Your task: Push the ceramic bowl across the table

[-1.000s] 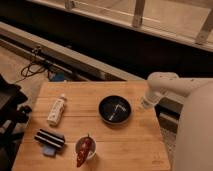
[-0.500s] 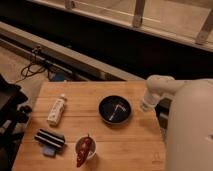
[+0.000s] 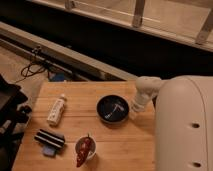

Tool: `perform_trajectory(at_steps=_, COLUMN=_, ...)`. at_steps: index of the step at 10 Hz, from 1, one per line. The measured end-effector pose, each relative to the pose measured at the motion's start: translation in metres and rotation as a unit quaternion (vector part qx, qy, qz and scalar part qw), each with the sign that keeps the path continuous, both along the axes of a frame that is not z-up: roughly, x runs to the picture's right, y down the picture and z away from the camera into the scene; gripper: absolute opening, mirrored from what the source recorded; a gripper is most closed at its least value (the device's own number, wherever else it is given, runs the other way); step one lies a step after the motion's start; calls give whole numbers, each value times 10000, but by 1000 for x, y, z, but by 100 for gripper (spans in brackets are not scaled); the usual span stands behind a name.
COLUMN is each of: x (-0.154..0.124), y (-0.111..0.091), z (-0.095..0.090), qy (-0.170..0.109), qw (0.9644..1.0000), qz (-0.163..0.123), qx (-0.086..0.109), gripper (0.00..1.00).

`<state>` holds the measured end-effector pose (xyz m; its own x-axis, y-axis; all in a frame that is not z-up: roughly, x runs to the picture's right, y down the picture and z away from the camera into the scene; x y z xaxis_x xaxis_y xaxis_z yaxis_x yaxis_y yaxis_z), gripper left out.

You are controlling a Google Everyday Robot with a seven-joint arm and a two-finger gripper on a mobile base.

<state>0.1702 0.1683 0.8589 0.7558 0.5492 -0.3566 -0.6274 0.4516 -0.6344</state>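
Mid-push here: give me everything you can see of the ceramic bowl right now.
The ceramic bowl is round, shallow and glossy, dark blue-black with pale streaks inside. It sits upright and looks empty, on the wooden table, right of centre. The hand is low at its right rim, close enough that contact looks likely but cannot be confirmed. The white bottle lies well to its left, and the chili cup sits nearer the front edge; neither touches it.

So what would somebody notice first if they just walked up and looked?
Probably the big white robot arm filling the right side, with its end effector down at the right rim of the ceramic bowl in the middle of the wooden table. Next, the small cup with a red chili pepper near the front edge, then the white bottle lying on the left.
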Motion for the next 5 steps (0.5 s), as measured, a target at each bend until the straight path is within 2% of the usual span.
perform_trajectory(at_steps=1, x=-1, y=-6, z=-2, qy=10, qw=10000, qz=-34, qx=31, gripper=4)
perform_trajectory(at_steps=3, x=-11, y=-7, z=-2, qy=-31, qw=9999, qz=-139, qx=-2, gripper=2)
perform_trajectory(at_steps=5, x=-37, y=-12, z=0, qy=-77, qw=9996, qz=-255, qx=10, gripper=2)
